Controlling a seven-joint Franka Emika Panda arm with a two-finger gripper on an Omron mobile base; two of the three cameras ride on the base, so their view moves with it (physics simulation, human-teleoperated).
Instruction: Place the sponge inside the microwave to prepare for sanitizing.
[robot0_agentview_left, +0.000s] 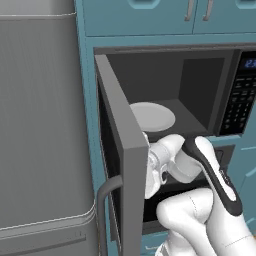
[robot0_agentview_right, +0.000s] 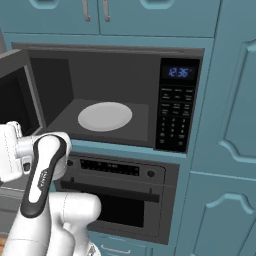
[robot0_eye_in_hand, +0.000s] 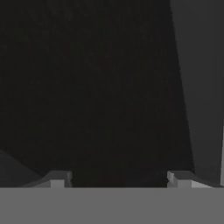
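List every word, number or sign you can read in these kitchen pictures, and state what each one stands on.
"12:36": blue digits, a little blurred, on the display atop the black keypad of the wide grey built-in microwave.
Keypad buttons: pale markings, too small to read.
Control strip of the grey oven below: markings too small to read.
Nothing else carries text, except the small label on the robot arm's black band.

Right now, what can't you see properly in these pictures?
- Gripper: in the hand view just the two tips poke up, wide apart; nothing shows between them. In the left base view the open microwave door hides part of the hand.
- Display: blue digits cut off at the edge of the left base view.
- Keypad: labels too small.
- Oven below the microwave: arm covers its left part.
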